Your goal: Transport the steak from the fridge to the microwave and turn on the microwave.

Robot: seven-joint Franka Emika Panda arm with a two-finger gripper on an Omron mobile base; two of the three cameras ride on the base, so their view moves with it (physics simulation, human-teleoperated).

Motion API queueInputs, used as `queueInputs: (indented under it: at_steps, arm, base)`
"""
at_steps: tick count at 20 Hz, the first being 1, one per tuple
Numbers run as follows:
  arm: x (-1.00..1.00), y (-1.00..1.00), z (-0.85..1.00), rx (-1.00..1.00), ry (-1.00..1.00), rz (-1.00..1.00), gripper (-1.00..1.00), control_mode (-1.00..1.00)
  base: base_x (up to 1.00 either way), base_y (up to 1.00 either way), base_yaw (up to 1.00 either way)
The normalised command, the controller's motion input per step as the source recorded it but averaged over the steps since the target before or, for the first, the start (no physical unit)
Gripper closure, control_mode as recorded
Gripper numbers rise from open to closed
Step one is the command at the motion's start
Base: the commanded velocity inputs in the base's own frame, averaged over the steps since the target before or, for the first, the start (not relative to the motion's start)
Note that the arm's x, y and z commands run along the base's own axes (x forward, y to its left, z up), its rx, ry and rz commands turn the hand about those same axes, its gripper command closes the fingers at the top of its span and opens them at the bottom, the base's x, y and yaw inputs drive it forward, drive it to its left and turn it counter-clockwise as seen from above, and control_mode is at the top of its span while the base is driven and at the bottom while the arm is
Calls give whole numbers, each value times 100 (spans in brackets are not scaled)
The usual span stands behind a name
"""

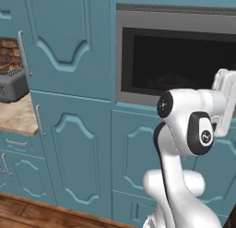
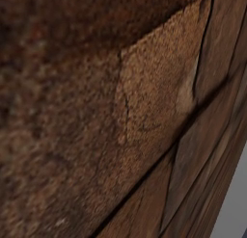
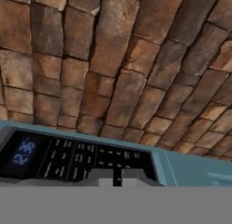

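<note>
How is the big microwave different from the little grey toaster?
The microwave is big and built into the teal cupboards; the toaster is small and stands on the stone counter. The microwave sits higher on the wall; the toaster sits lower. The microwave has a dark front; the toaster is dull dark grey. Both are boxy and greyish.

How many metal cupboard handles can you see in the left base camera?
4: a tall handle on the upper door, another below it, and two on the drawers under the counter. More may sit outside the frame.
</note>
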Motion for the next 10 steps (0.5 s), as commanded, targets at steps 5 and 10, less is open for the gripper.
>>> queueInputs:
  at_steps: [5, 10]
  arm:
    - [-21, -60, -35, 5, -32, 0, 100, -100]
    - [-45, -55, -15, 5, -38, 0, 100, -100]
  base:
    - [0, 0, 0]
    - [0, 0, 0]
